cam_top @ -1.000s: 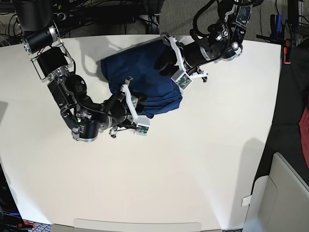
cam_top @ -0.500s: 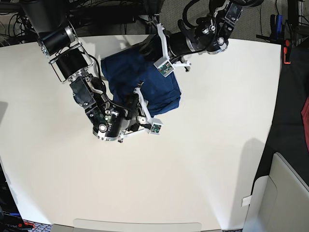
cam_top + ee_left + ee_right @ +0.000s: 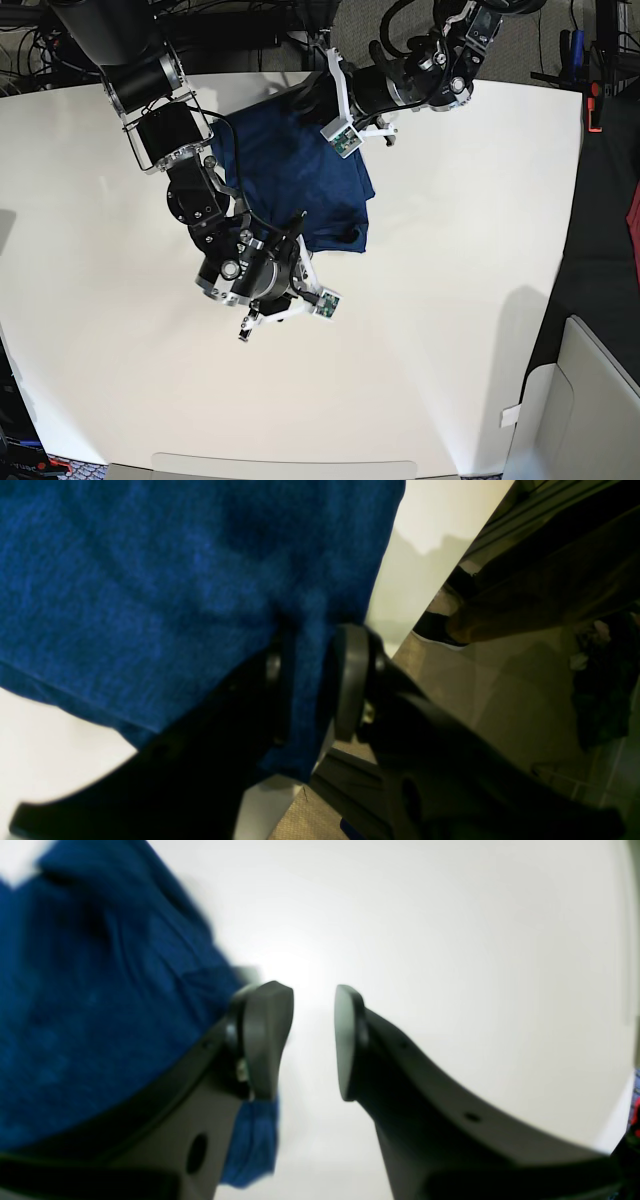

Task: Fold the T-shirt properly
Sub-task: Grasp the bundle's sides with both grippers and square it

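The dark blue T-shirt (image 3: 290, 175) lies bunched and partly folded at the back middle of the white table (image 3: 450, 300). My left gripper (image 3: 312, 680) is shut on a fold of the T-shirt (image 3: 150, 580) at the table's far edge; in the base view this gripper (image 3: 312, 95) is at the shirt's back corner. My right gripper (image 3: 312, 1040) stands open with nothing between its fingers, and the T-shirt (image 3: 90, 1005) lies beside and behind its left finger (image 3: 265, 1035). In the base view the right gripper (image 3: 297, 228) hovers at the shirt's near edge.
The table's back edge (image 3: 395, 555) runs just past the left gripper, with floor and a dark shoe (image 3: 440, 630) beyond. A red cloth (image 3: 633, 245) and a grey bin (image 3: 590, 400) sit off the table's right side. Cables hang behind the table.
The left gripper carried the shirt's edge toward the back of the table and holds there. The right arm swung in and drew toward the front, its gripper now at the shirt's near edge.
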{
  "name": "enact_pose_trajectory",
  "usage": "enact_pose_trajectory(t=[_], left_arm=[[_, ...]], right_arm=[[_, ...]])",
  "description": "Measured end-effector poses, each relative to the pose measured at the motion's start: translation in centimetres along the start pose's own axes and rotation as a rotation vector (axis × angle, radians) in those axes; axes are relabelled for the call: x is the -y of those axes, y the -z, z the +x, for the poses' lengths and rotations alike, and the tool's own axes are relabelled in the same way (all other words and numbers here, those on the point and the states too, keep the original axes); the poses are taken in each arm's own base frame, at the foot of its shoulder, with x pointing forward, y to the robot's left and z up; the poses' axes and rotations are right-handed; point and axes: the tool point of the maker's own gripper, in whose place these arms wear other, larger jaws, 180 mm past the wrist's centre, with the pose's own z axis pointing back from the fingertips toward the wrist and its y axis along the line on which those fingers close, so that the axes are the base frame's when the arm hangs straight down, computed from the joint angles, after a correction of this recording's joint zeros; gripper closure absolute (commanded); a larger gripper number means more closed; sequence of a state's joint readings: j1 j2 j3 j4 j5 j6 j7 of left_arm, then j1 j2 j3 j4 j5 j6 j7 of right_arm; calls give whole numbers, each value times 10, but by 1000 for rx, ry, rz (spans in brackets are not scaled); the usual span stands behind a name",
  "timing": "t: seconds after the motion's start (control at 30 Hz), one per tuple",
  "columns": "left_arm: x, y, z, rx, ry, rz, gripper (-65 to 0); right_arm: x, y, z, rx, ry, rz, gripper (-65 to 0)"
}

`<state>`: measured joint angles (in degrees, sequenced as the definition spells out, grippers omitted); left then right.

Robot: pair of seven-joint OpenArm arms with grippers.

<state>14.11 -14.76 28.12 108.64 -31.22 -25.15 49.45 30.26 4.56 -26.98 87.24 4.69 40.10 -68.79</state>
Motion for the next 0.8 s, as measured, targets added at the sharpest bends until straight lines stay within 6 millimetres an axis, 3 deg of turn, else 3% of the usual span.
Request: enact_pose_trajectory(t=[0.07, 0.17, 0.33, 0.53, 0.7, 0.8], left_arm=[[0, 0, 0, 0, 0, 0, -122], [0, 0, 0, 0, 0, 0, -122], [-1, 0, 0, 1, -2, 3, -122], [-3, -1, 1, 4, 1, 7, -122], [-2, -1, 2, 3, 2, 6, -122], [-3, -2, 3, 7, 3, 8, -122]], right_arm=[[13, -21, -1, -16, 19, -41, -171], [18, -41, -13, 8, 82, -23, -171], [-21, -31, -85, -134, 134, 90, -171], [-55, -24, -73, -66, 161, 186, -171], [-36, -13, -100, -168, 155, 120, -171], [-22, -11, -100, -177, 159, 91, -171]])
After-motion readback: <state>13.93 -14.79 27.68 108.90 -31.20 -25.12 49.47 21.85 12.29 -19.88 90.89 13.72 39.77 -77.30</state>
